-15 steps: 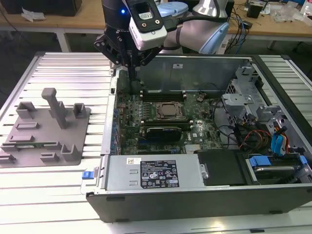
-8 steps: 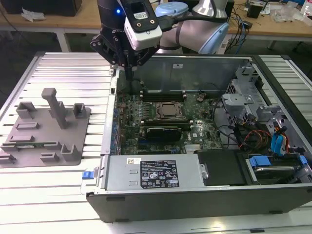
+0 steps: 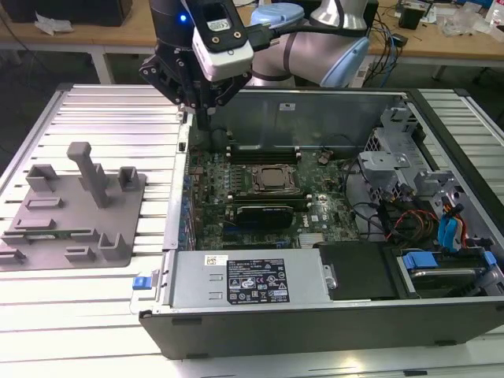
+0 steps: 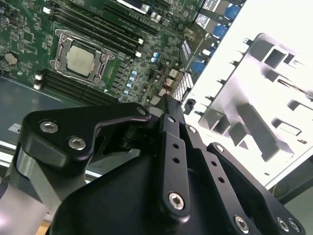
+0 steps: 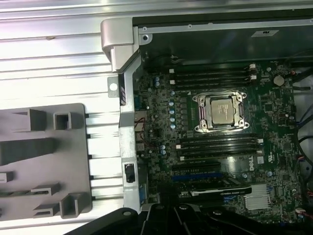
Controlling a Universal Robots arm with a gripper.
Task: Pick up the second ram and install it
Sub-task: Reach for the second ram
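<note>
In the exterior view my gripper [image 3: 206, 116] hangs over the back corner of the open computer case [image 3: 177, 236] on the exterior view's left, high above the motherboard [image 3: 260, 185]. I see nothing in it. A thin greenish stick, which looks like the second ram [image 3: 55, 234], lies in the front slot of the grey fixture block [image 3: 75, 209], well to the exterior view's left of the gripper. Both wrist views show the processor socket [image 5: 220, 111] [image 4: 80, 59], with dark memory slots [image 5: 217, 144] on either side of it. The gripper's black linkage [image 4: 166, 147] is in the second wrist view.
A black expansion card [image 3: 268, 211] sits in front of the socket. The power supply [image 3: 244, 279] lines the case's front. A drive cage [image 3: 394, 169] and cables with blue connectors [image 3: 450, 232] crowd the exterior view's right. The ribbed metal table [image 3: 102, 110] surrounds the case.
</note>
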